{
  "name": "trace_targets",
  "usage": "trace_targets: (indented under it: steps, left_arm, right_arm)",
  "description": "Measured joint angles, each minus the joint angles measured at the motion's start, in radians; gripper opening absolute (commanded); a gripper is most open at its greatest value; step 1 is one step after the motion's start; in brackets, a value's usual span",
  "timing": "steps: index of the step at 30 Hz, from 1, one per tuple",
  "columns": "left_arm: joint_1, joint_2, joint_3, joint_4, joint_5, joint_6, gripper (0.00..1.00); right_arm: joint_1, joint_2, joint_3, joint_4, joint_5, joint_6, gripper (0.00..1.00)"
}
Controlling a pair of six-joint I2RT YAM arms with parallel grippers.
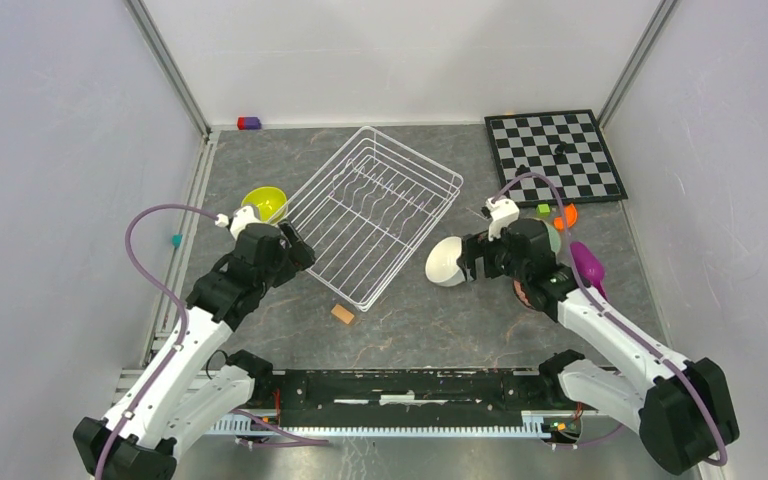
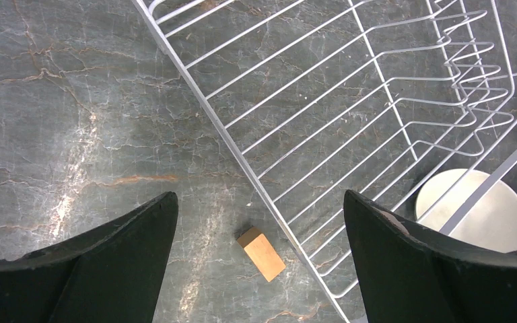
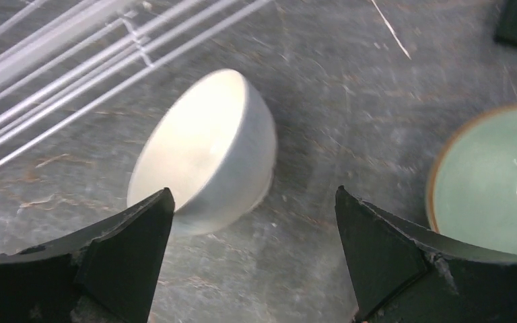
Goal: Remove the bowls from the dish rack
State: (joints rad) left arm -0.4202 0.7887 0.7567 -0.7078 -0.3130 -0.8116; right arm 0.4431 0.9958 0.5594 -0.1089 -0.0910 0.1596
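The white wire dish rack (image 1: 373, 211) lies in the middle of the table and holds no bowls; its wires also fill the left wrist view (image 2: 350, 101). A yellow-green bowl (image 1: 264, 203) stands by its left side. A white bowl (image 1: 447, 261) lies tilted on its side right of the rack. In the right wrist view the white bowl (image 3: 202, 148) is blurred, just ahead of my open right gripper (image 3: 254, 190), near the left fingertip. A pale green bowl (image 3: 491, 182) stands to its right. My left gripper (image 2: 257, 195) is open and empty above the rack's near-left edge.
A small wooden block (image 2: 261, 254) lies on the table beside the rack's edge. A chessboard (image 1: 555, 155) sits at the back right. A purple object (image 1: 588, 263), an orange piece (image 1: 566, 216) and a small green cube (image 1: 543, 209) lie near the right arm. A red-and-blue block (image 1: 249, 123) lies by the back wall.
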Motion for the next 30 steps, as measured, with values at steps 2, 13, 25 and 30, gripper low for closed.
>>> trace_targets:
  steps: [2,13,25,30]
  left_arm:
    - [0.000,-0.005,0.000,0.000,0.000,0.000,0.98]
    - [0.000,0.025,-0.008,0.017,0.009,-0.001,0.98]
    - [0.000,0.108,-0.097,0.106,0.098,-0.003,0.90]
    - [0.000,0.192,-0.117,0.227,0.173,-0.010,0.82]
  right_arm:
    - [0.000,0.011,0.000,-0.039,0.063,0.005,0.95]
    - [0.000,-0.154,-0.005,-0.095,0.234,-0.013,0.95]
    - [0.000,-0.346,-0.061,-0.060,0.269,-0.084,0.96]
    - [0.000,-0.387,-0.074,-0.056,0.269,-0.109,0.95]
